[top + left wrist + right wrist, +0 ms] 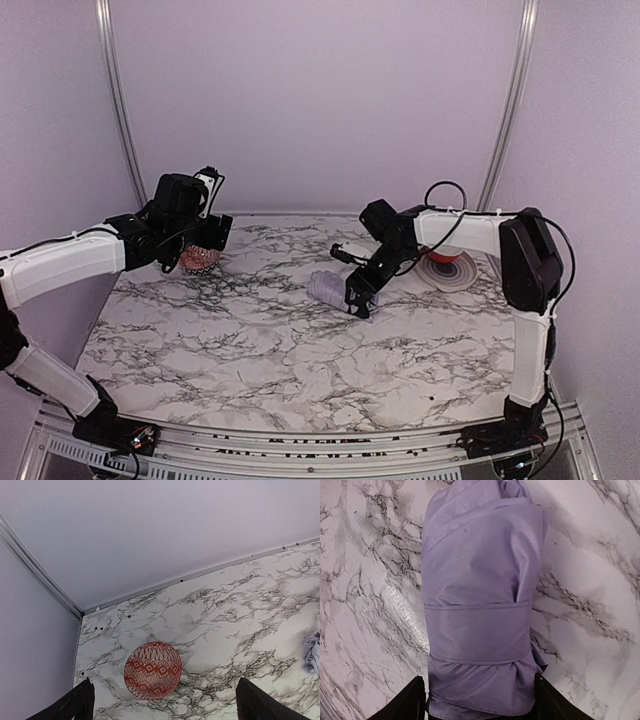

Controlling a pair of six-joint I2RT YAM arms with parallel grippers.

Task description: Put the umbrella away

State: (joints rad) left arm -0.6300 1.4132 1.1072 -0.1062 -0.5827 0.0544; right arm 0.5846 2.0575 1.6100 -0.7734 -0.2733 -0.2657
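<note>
One umbrella [479, 605] within right claw [480, 701]

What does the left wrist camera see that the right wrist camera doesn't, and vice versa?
Only the left wrist: a red patterned bowl, the back wall, and the left gripper, wide open and empty. Only the right wrist: the folded umbrella up close, a strap around it, the right gripper straddling its near end. Both: the marble table; the left wrist also catches a sliver of lavender fabric, probably that umbrella.
</note>
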